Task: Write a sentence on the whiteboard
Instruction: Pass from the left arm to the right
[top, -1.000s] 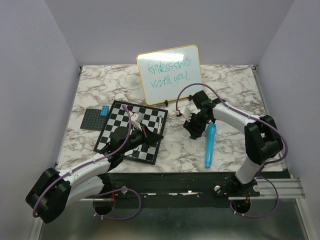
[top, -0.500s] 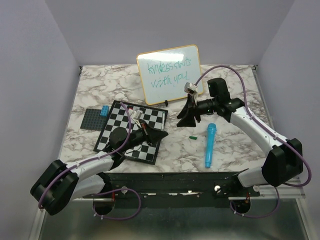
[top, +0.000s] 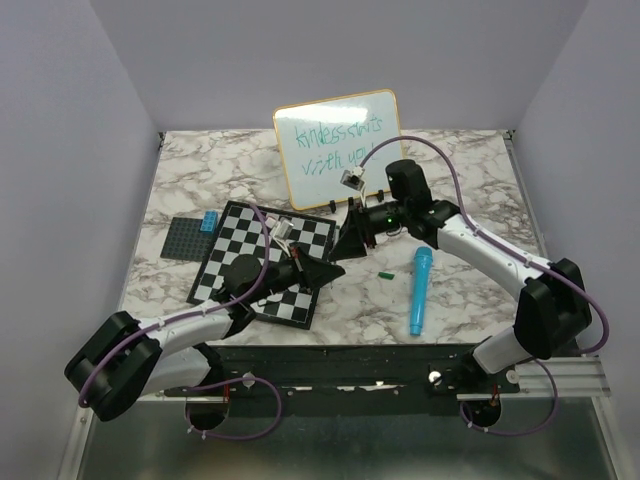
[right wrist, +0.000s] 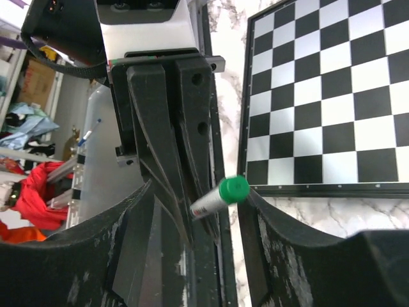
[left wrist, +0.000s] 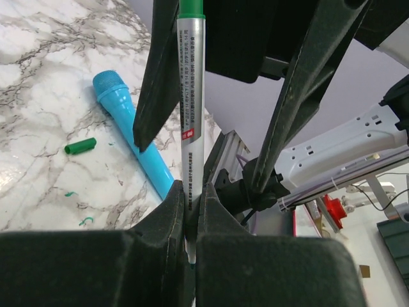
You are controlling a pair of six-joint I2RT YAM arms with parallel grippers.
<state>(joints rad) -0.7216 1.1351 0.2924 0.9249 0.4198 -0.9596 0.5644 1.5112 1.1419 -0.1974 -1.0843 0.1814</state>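
The whiteboard (top: 340, 140) stands at the back of the table, and the sentence (top: 330, 145) is on it in green handwriting. My left gripper (top: 322, 270) (left wrist: 190, 192) is shut on a white marker (left wrist: 190, 96) with a green end (right wrist: 233, 190). The marker sticks out toward my right gripper (top: 345, 240) (right wrist: 201, 190). That gripper is open, with one finger on each side of the marker's green end and not touching it. A small green cap (top: 388, 273) (left wrist: 80, 146) lies loose on the marble.
A black-and-white checkered board (top: 265, 265) (right wrist: 326, 96) lies under the left arm. A blue microphone-shaped toy (top: 420, 290) (left wrist: 131, 134) lies right of the cap. A grey baseplate (top: 185, 238) with a blue brick (top: 210, 221) sits at the left.
My right arm has swung left from beside the blue toy to the marker's end, its jaws widening. A green cap has appeared on the table. The left gripper shifted slightly right.
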